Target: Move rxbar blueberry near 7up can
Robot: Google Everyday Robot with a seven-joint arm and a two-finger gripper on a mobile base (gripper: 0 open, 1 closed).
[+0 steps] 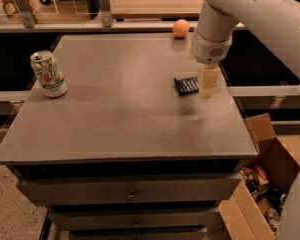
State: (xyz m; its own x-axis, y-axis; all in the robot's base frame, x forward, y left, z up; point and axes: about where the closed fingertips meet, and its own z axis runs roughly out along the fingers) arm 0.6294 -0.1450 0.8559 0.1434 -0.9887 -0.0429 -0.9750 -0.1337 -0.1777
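The rxbar blueberry (186, 85) is a flat dark navy bar lying on the grey table top (125, 109), right of centre. My gripper (208, 82) hangs from the white arm just right of the bar, its pale fingers pointing down and overlapping the bar's right end. The 7up can (49, 74) stands upright near the table's left edge, far from the bar.
An orange fruit (180, 28) sits at the table's back edge, behind the gripper. An open cardboard box (270, 184) with small cans stands on the floor at the right. Drawers (130, 194) run below the table top. A railing (90, 26) lies behind.
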